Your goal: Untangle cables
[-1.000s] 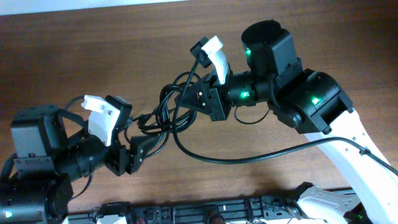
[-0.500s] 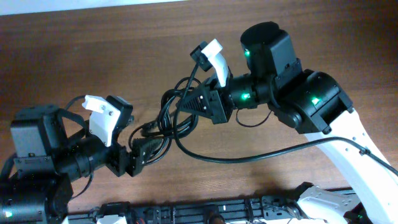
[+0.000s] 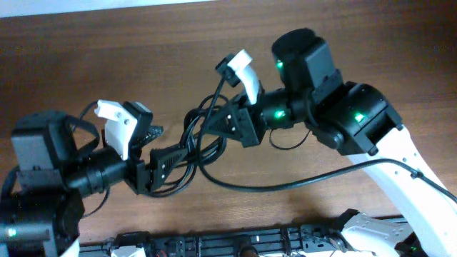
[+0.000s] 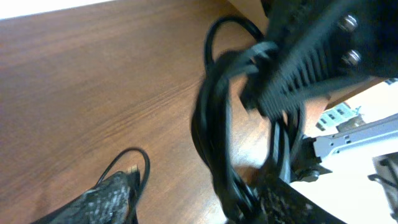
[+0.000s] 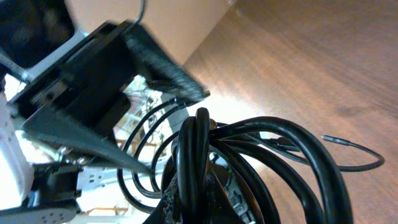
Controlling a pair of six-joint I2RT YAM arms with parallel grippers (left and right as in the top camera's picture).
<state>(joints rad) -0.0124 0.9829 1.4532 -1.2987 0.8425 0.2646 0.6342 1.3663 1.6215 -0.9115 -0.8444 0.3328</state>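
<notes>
- The jaws of the right gripper [image 3: 230, 127] are closed, pinching a strand of the cables [image 3: 196, 143] where the bunch rises to its fingertips; in the right wrist view the black loops gather into those fingers at the bottom of the picture
- The left gripper [image 3: 151, 171] has its jaws apart: in the left wrist view one of its fingers [image 4: 109, 199] stands clear of the bundle with bare wood between, so it does not look clamped on anything
- The cables hang as one looped bunch between the two grippers, wholly lifted off the table [image 3: 107, 57], with the lower loops hanging in the air just beside the left gripper
- A thin loose loop [image 4: 134, 163] is up in the air near the left finger, apart from the main bunch
- As a judgement, the task is in its early or middle part: several loops cross and pass through one another, and no cord lies separate
- What is left: find one cord in the bunch, draw it clear with the left gripper while the right holds the rest, then repeat for the others
</notes>
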